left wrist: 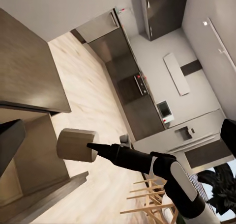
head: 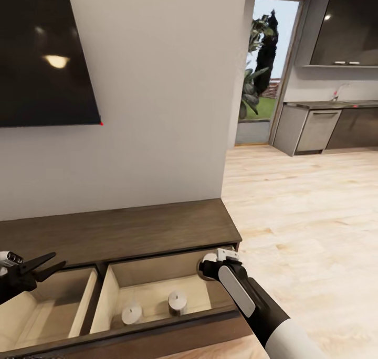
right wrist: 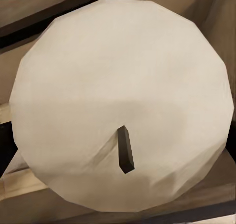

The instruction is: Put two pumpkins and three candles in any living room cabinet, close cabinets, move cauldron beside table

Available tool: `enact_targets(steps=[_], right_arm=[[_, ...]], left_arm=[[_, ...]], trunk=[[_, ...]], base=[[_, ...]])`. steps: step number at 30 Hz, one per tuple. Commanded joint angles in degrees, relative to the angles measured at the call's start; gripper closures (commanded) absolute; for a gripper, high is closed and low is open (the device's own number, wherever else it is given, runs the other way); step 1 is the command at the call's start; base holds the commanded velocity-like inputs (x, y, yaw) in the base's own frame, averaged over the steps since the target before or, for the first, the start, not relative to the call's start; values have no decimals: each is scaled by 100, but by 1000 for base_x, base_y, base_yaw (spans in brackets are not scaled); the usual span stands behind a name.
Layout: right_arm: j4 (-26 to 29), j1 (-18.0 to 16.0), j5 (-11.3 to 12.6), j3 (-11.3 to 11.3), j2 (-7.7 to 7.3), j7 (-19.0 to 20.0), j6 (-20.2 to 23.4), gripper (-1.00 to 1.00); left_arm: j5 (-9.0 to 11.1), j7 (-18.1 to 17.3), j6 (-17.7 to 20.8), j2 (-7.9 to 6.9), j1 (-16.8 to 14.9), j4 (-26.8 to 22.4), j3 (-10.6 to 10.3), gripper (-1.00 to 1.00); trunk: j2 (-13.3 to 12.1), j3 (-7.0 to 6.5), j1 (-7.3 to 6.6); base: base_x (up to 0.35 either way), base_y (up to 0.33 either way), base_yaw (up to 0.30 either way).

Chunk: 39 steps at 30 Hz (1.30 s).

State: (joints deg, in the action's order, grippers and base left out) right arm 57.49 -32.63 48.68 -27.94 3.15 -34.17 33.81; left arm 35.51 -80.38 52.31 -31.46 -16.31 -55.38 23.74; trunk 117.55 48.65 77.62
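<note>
Dark brown wooden cabinet [head: 121, 230] with streaky grain on its flat top; its open drawers [head: 152, 291] are pale beige inside. Two candles [head: 132, 313] in the drawer are pale grey-white on top, each with a tiny dark wick. A third candle [right wrist: 120, 98], seen close up, is creamy off-white with a black wick. Both grippers, left [head: 44, 267] and right [head: 207, 267], are black, the right arm [head: 273, 322] black with white panels. The wall [head: 157, 86] is off-white, the screen [head: 42, 54] glossy black, the floor [head: 304, 217] light blond wood planks.
</note>
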Motion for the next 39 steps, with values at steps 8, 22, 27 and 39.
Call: enact_targets(steps=[8,22,27,39], right_arm=[[8,-3,51,-10,2,-61,3,100],[8,-4,53,-10,-7,-46,-6,100],[8,-4,53,-10,-7,-46,-5,100],[5,-5,53,-10,-5,-49,0,100]], left_arm=[[9,-13,60,-1,-4,1,-1,-100],[1,-10,60,-1,-4,1,-3,-100],[8,-12,60,-1,-4,1,-4,-100],[9,-13,60,-1,-4,1,-10,-100]], trunk=[[3,6,-1],[3,6,-1],[3,6,-1],[3,6,-1]], base=[[-57,0,243],[34,-61,36],[126,-3,0],[7,74,180]])
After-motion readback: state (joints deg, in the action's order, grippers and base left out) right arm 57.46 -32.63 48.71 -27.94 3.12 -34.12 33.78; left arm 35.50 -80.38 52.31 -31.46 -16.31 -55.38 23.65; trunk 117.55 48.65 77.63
